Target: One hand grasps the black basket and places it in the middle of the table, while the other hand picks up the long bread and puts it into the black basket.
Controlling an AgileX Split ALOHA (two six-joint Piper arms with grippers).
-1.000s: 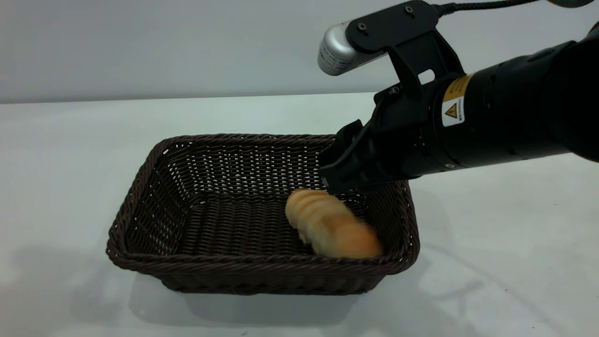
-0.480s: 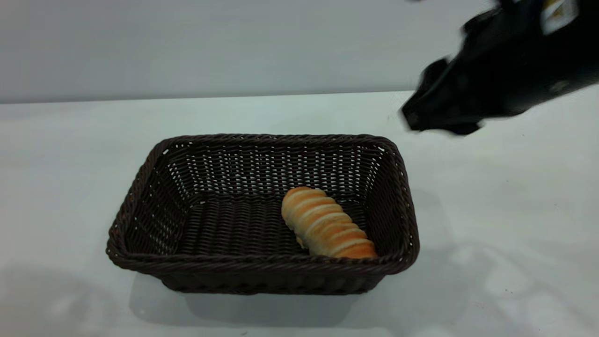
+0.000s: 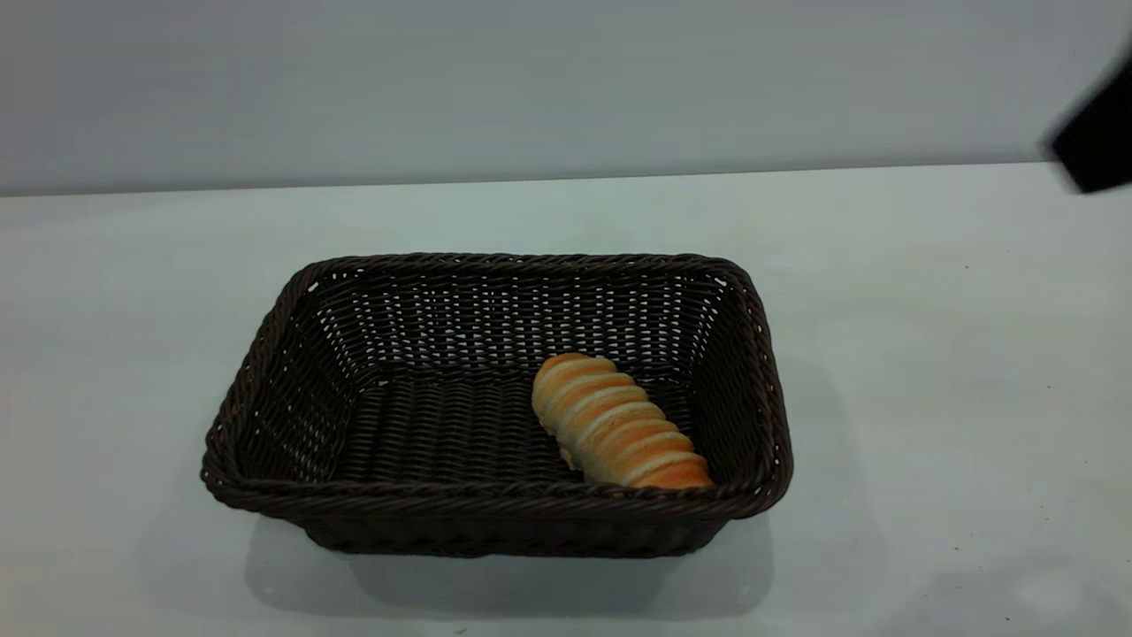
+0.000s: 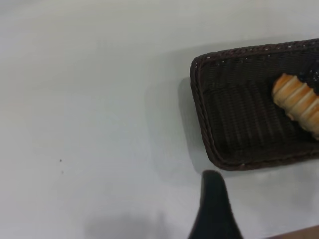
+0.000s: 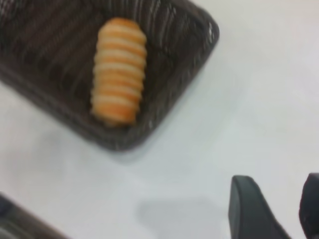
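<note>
The black basket (image 3: 292, 354) stands on the white table (image 3: 929, 354), near its middle. The long bread (image 3: 619, 433) lies inside it, against the front right corner. The basket (image 5: 169, 84) and the bread (image 5: 118, 69) also show in the right wrist view. My right gripper (image 5: 276, 181) is open and empty over bare table, well clear of the basket; in the exterior view only a black part of it (image 3: 1095, 146) shows at the right edge. My left gripper is out of the exterior view. One of its fingers (image 4: 214, 204) hangs over bare table beside the basket (image 4: 204, 124), holding nothing.
The table has a few tiny dark specks (image 3: 966, 266). A plain grey wall (image 3: 531, 80) runs behind its far edge. Bare tabletop lies on all sides of the basket.
My right gripper has let go of the bread and pulled up and to the right, almost out of the exterior view. The bread has settled still in the basket.
</note>
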